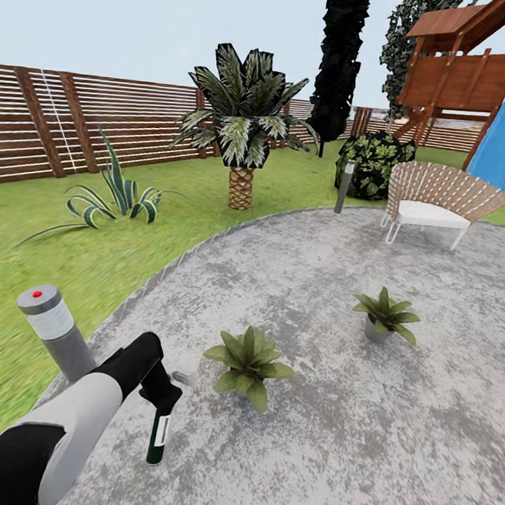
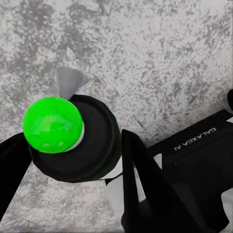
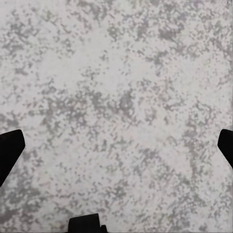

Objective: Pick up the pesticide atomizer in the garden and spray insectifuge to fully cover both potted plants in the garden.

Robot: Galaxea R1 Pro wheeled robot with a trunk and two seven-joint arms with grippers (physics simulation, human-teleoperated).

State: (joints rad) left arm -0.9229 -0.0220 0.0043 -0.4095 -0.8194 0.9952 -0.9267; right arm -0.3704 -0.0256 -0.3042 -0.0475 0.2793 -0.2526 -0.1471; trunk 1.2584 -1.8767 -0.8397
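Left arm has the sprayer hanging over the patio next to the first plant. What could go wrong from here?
1. The pesticide atomizer hangs bottom-down from the left pincer, its spray head aimed loosely; mist may miss the nearer potted plant.
2. The farther potted plant likely needs repositioning.
3. The bollard lamp stands close beside the arm; swinging could strike it.

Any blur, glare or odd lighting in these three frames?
Head view: flat even light, no cast shadows under the potted plants; lawn smeared at lower left. Left wrist view: the pesticide atomizer in the left gripper is close and soft-edged. Right wrist view: the patio looks coarsely pixelated, without glare.
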